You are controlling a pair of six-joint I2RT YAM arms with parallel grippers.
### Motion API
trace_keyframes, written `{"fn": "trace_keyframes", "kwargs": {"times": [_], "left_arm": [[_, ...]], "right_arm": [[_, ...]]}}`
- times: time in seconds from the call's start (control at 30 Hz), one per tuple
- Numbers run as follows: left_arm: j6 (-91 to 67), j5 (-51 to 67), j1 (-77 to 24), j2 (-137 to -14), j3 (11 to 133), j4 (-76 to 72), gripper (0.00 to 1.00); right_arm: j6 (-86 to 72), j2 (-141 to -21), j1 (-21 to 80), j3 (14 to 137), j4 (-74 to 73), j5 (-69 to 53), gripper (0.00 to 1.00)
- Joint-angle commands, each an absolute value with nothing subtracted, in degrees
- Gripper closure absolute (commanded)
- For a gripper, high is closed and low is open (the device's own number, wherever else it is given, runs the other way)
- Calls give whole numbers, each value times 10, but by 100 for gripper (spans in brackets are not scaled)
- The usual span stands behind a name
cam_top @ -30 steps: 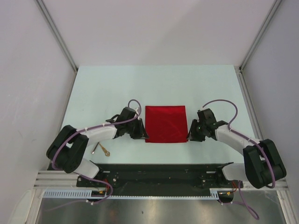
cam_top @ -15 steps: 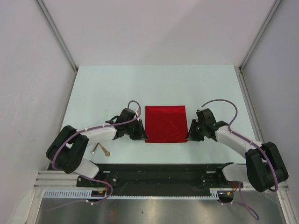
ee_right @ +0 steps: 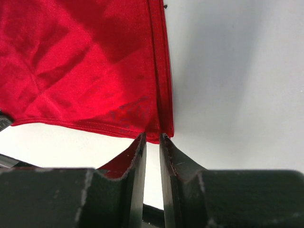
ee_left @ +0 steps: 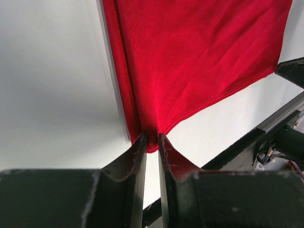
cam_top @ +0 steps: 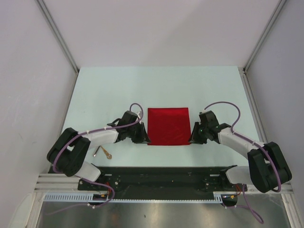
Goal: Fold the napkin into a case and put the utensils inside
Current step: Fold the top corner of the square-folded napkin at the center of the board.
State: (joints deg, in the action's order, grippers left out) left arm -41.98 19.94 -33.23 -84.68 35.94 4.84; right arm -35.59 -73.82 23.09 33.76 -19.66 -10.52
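Now, napkin [cam_top: 168,126]: spread on surface [cam_top: 109,90].
Left pincer [ee_left: 152,138]: pinching napkin's near left corner.
Right pincer [ee_right: 152,137]: pinching near right corner.
Utensils [cam_top: 103,152]: near left.

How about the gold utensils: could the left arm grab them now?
Probably not at once. Its hand is shut on the napkin's corner, and the utensils lie close beside its own base; it would have to let go and fold back.
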Motion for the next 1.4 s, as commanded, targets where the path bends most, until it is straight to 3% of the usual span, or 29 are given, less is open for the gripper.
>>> {"fn": "trace_keyframes", "kwargs": {"times": [0.0,0.93,1.17,1.37], "left_arm": [[-413,210,-330,-834,353,36,80],[-415,208,-329,-828,341,33,81],[-413,203,-329,-823,340,35,80],[-410,198,-329,-813,338,39,77]], "right_arm": [[-354,-734,233,337,-192,-95,77],[-345,-753,229,335,-176,-103,72],[-345,-736,229,346,-187,-105,81],[-345,-739,230,359,-186,-112,99]]}}
